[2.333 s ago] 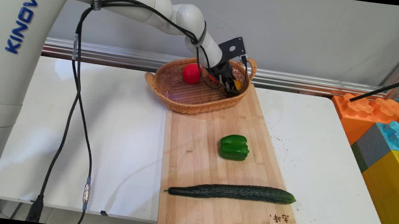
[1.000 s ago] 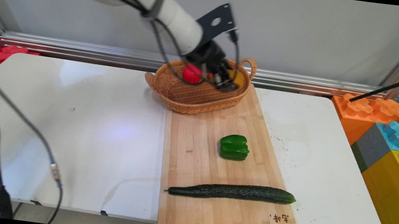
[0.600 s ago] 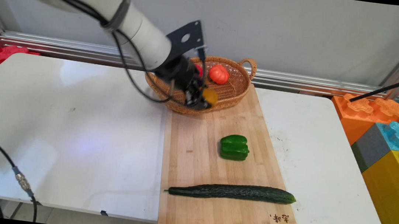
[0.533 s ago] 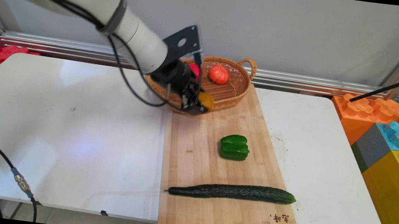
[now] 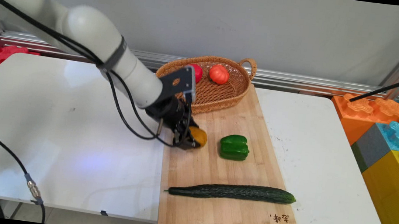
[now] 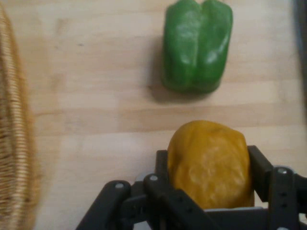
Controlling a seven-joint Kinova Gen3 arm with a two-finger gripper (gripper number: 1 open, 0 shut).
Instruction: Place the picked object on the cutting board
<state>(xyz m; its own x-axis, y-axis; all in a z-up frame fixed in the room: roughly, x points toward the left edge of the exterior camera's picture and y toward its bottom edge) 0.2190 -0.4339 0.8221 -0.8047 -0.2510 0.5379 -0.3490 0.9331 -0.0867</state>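
The jaws are closed on a yellow-orange pepper, gripping it from both sides; the gripper holds it low over the left part of the wooden cutting board, whether touching the wood I cannot tell. A green pepper lies on the board near the held one, to its right, apart from it. A long cucumber lies across the board's near end. At the board's far end sits a wicker basket holding a red ball-shaped fruit and a tomato. The board rests on the white table, with coloured foam blocks at its right. The arm slants down from the upper left, cables trailing.
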